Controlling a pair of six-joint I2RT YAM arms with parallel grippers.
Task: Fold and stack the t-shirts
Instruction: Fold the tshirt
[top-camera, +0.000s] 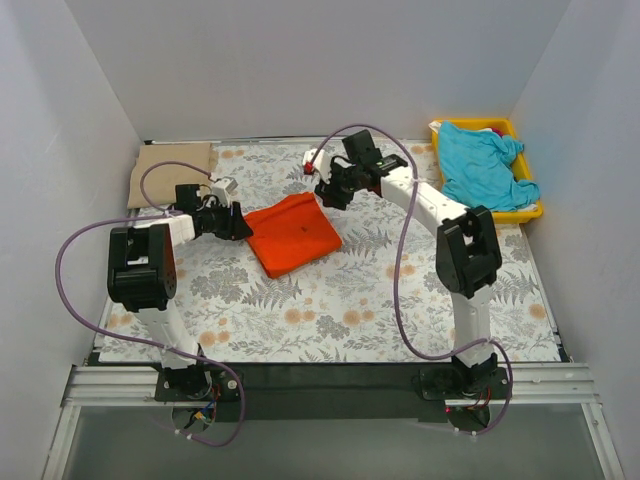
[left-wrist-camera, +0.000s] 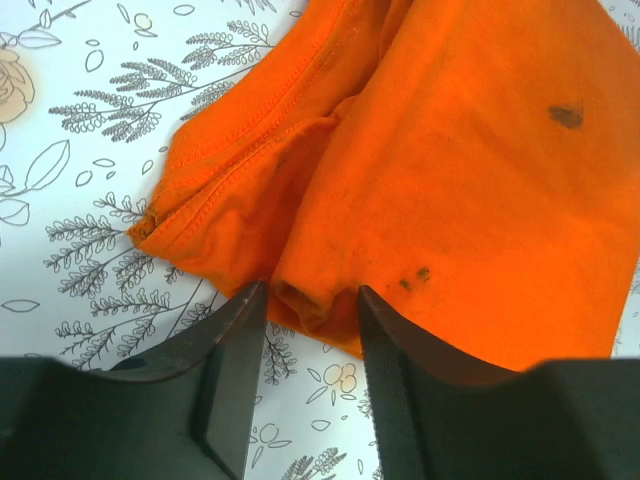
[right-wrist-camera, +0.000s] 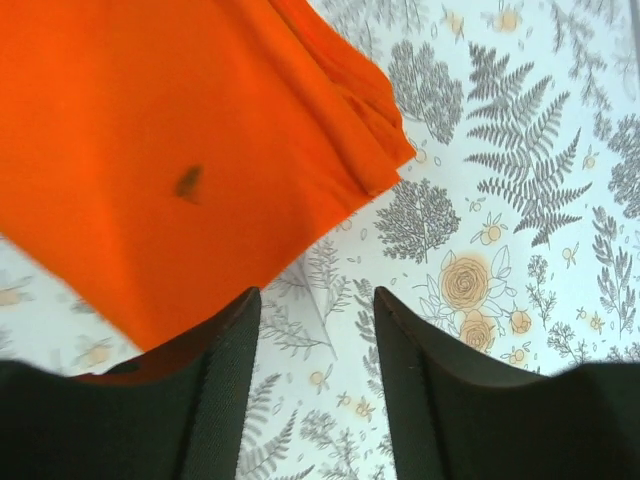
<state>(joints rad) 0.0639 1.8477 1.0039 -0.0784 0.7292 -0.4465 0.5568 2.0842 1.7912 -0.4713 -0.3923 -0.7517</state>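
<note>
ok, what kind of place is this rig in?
Probably a lab test cell, not a home: plain white enclosure walls, arms bolted to an aluminium rail, a yellow tray holding a turquoise t-shirt.

White walls (top-camera: 300, 60), fern-print tablecloth (top-camera: 330, 310), even light

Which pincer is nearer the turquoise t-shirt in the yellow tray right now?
Right. The right pincer sits at the orange t-shirt's far corner, left of the turquoise t-shirt; the left pincer is farther off, at that shirt's left edge.
</note>
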